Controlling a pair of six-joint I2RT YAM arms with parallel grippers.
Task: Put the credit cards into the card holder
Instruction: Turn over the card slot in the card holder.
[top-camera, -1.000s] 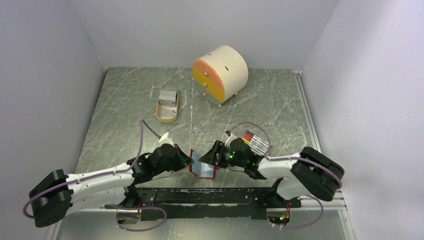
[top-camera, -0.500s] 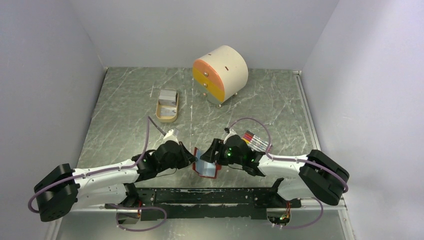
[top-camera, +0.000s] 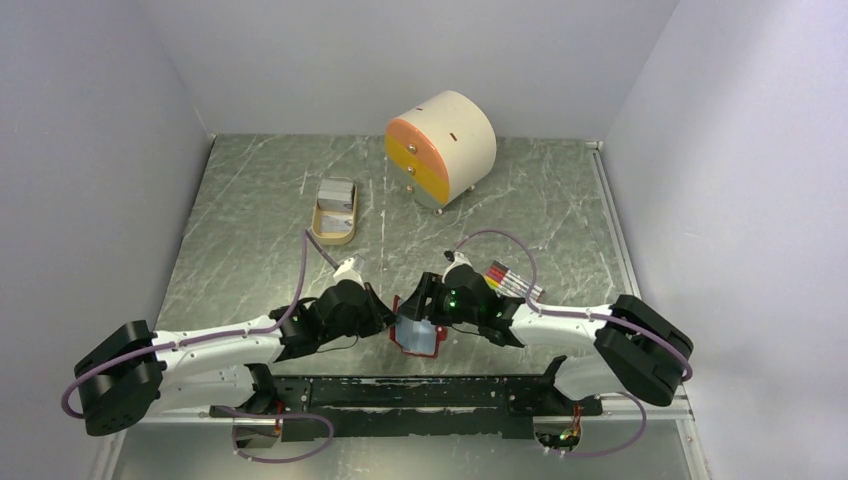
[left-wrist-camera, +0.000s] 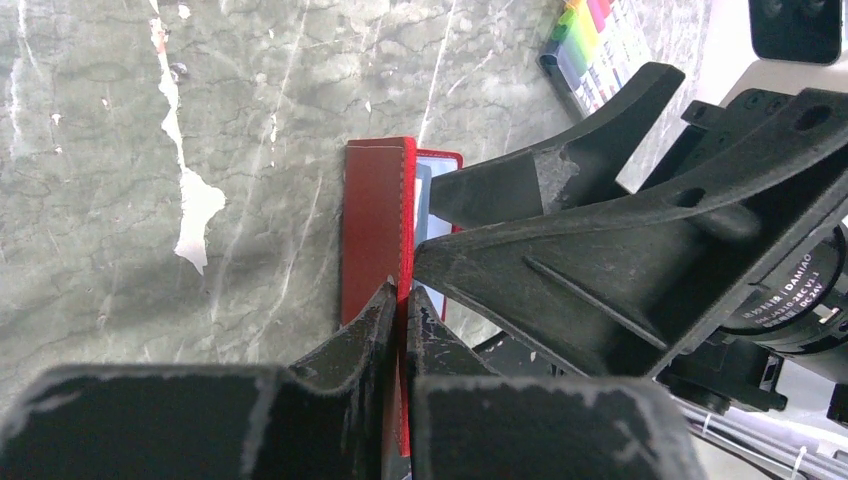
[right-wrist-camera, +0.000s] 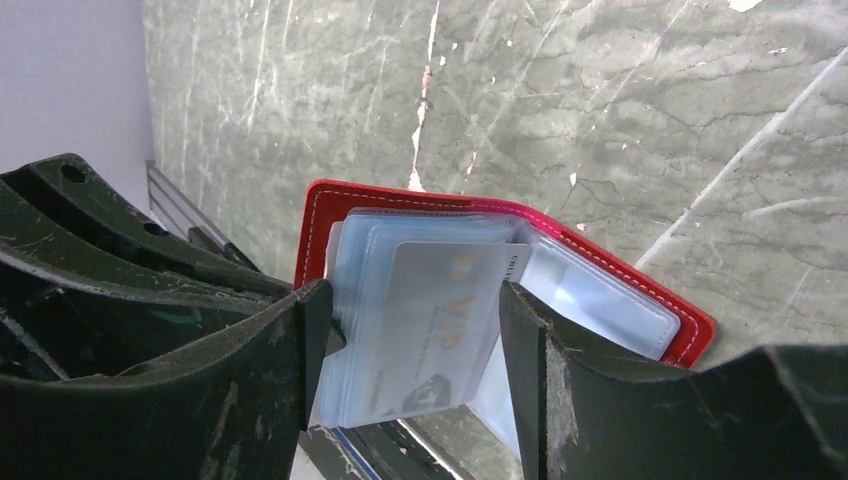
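The card holder (top-camera: 418, 338) is open at the 6 o'clock edge of the tabletop (top-camera: 250, 200), its red cover (left-wrist-camera: 375, 230) pinched between the closed left fingers (left-wrist-camera: 362, 325), which hide its lower end in the left wrist view. The right fingers (right-wrist-camera: 300, 350), spread wide, stand open around a silver credit card (right-wrist-camera: 440, 320) over the pale blue pockets (right-wrist-camera: 590, 300); how deep it sits is unclear, and from above it is hidden
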